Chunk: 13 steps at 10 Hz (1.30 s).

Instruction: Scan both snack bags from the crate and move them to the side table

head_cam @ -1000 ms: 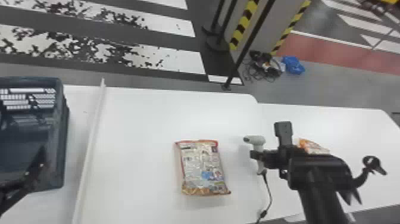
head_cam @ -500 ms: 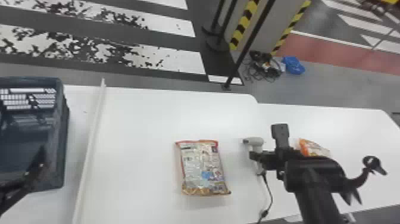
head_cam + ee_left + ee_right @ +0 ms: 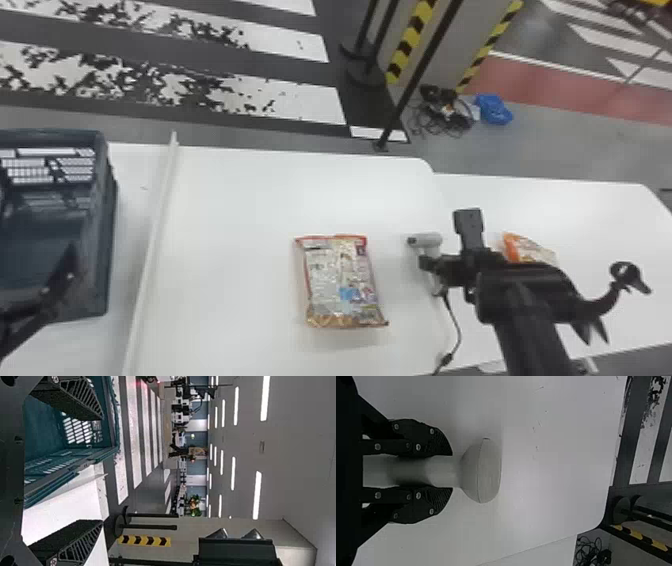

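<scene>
One shiny snack bag (image 3: 342, 282) and one orange snack bag (image 3: 530, 252), both out of the crate (image 3: 102, 215)

The shiny snack bag lies flat in the middle of the big white table (image 3: 250, 200). The orange snack bag is on the side table (image 3: 575, 200) at the right, partly behind the right arm. Between the two bags, the right gripper (image 3: 434, 265) has its fingers tight around the handle of the gray scanner (image 3: 427, 240). A dark cord (image 3: 456, 330) hangs from the scanner and runs to the near side.

Left of the shiny snack bag, a long white bar (image 3: 156, 220) goes from near to far. Past it, at the far left, is the blue crate. The left gripper (image 3: 60, 285) is near the crate, with its fingers wide apart and nothing between them. On the floor past the tables are black wires (image 3: 442, 112) and a blue thing (image 3: 494, 109).
</scene>
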{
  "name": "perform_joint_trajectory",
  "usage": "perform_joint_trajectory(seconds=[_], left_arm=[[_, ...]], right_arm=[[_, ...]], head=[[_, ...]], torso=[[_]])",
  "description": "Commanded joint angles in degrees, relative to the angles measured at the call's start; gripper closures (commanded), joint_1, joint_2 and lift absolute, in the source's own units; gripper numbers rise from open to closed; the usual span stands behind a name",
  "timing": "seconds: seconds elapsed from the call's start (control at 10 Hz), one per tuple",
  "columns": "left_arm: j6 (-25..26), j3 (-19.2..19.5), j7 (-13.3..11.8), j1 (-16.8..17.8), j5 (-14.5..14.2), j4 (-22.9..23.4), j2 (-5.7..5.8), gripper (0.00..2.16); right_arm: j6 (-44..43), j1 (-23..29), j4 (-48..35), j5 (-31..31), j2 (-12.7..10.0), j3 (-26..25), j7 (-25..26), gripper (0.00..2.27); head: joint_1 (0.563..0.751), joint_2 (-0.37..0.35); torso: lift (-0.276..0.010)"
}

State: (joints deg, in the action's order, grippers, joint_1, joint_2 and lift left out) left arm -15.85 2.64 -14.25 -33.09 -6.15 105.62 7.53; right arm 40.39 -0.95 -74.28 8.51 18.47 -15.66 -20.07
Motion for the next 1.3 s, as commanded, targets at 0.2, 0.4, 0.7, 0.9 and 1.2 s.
perform_joint_trajectory(seconds=[0.2, 0.4, 0.7, 0.9, 1.2], left_arm=[[-0.01, 0.0, 0.01, -0.22, 0.0, 0.29, -0.06, 0.07], [-0.01, 0.0, -0.08, -0.48, 0.09, 0.56, -0.15, 0.07], [0.17, 0.0, 0.01, -0.39, 0.09, 0.38, -0.15, 0.07], [0.17, 0.0, 0.01, -0.3, 0.17, 0.38, -0.24, 0.07], [0.17, 0.09, 0.01, -0.39, 0.17, 0.29, -0.24, 0.07]], right_arm=[[1.4, 1.57, -2.8, -0.07, -0.19, -0.08, 0.73, 0.12], [3.69, 5.17, -9.66, -1.04, -0.63, -1.83, 1.52, 0.08], [13.88, 14.75, -26.53, -8.86, -1.95, -6.32, -0.06, 0.12], [20.56, 16.51, -31.54, -13.16, -2.83, -8.69, -6.65, 0.12], [25.49, 16.86, -33.3, -16.06, -3.18, -6.4, -10.96, 0.12]], head=[[0.695, -0.35], [0.695, -0.35], [0.695, -0.35], [0.695, -0.35], [0.695, -0.293]], torso=[[-0.029], [-0.029], [-0.029], [-0.029], [-0.029]])
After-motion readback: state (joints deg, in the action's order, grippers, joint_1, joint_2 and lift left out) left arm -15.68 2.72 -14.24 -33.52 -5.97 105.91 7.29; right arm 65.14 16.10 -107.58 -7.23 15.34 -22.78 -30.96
